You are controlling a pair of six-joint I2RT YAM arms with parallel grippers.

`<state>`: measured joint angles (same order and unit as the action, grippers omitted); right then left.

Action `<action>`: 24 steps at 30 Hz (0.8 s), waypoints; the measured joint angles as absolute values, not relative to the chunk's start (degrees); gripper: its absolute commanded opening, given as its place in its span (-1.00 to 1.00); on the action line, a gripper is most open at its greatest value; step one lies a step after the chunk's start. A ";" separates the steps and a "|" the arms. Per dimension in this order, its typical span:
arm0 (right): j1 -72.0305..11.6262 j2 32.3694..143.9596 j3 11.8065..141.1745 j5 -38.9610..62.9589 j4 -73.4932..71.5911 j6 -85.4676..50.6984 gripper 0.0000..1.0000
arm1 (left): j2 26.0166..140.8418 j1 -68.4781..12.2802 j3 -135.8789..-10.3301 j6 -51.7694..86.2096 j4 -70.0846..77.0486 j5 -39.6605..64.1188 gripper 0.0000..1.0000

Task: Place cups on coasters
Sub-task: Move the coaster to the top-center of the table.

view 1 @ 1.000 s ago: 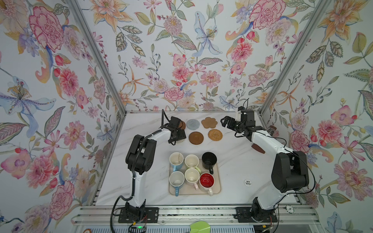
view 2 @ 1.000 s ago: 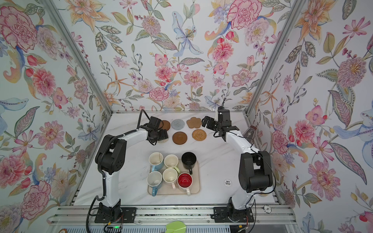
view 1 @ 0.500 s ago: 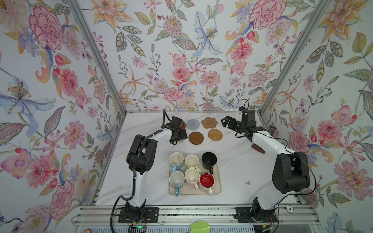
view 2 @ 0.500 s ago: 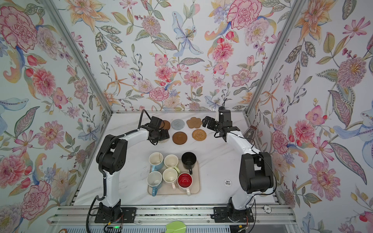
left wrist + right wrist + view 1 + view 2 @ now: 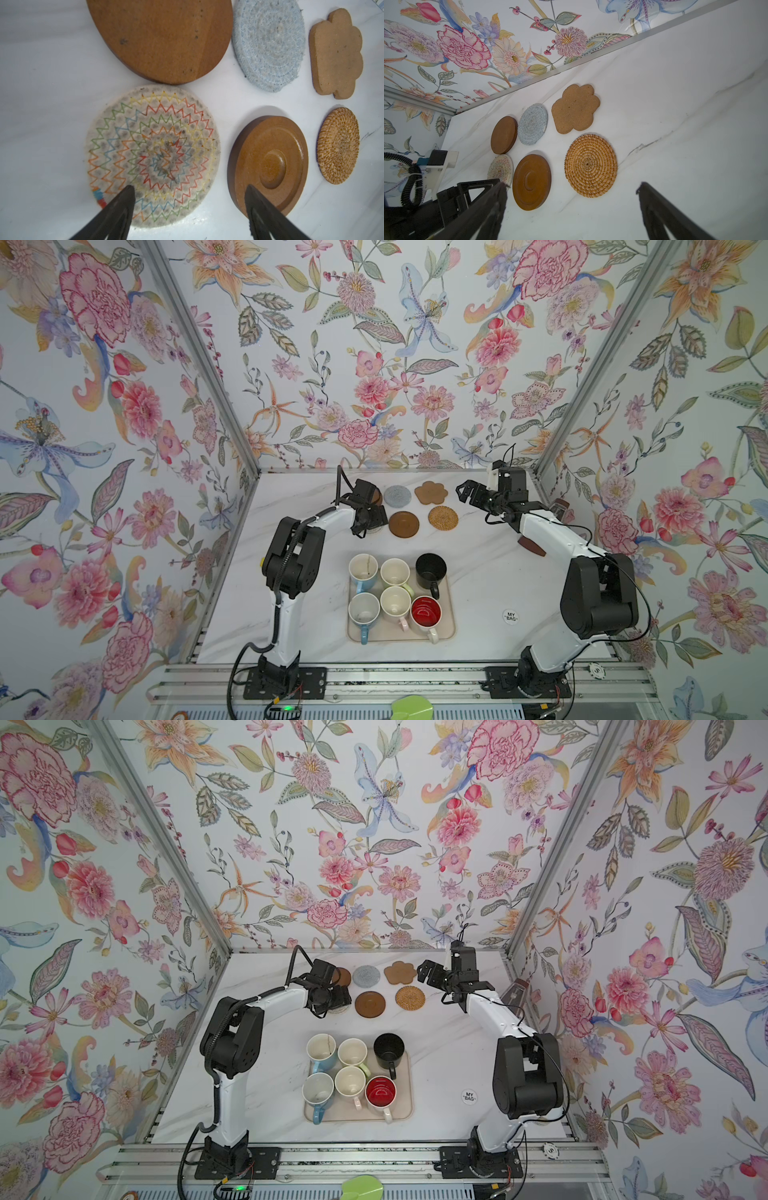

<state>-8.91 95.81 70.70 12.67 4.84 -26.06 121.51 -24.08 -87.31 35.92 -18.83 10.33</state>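
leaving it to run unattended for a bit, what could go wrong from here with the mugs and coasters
The mugs stand tightly packed on the tray: open fingers reaching for one may knock a neighbour over.
The cream woven coaster nearly touches the flat brown disc, so an off-centre mug could straddle both and tilt.
The left gripper hangs open close over the cream woven coaster and the dished brown coaster; sweeping away could drag them.

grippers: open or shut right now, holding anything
Left gripper: open, holding nothing.
Right gripper: open, holding nothing.
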 measured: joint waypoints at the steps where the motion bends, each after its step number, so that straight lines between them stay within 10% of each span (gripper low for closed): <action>1: -8.91 95.81 70.70 12.67 4.84 -26.20 0.99 | 121.51 -24.12 -87.31 35.90 -18.79 10.31 0.69; 24: -9.54 90.32 68.90 11.49 7.18 -26.81 0.98 | 108.95 -24.29 -89.38 31.11 -19.77 6.00 0.77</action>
<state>-9.54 90.32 68.90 11.49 7.18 -26.81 108.95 -24.29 -89.38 31.11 -19.77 6.00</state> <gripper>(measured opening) 0.992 0.881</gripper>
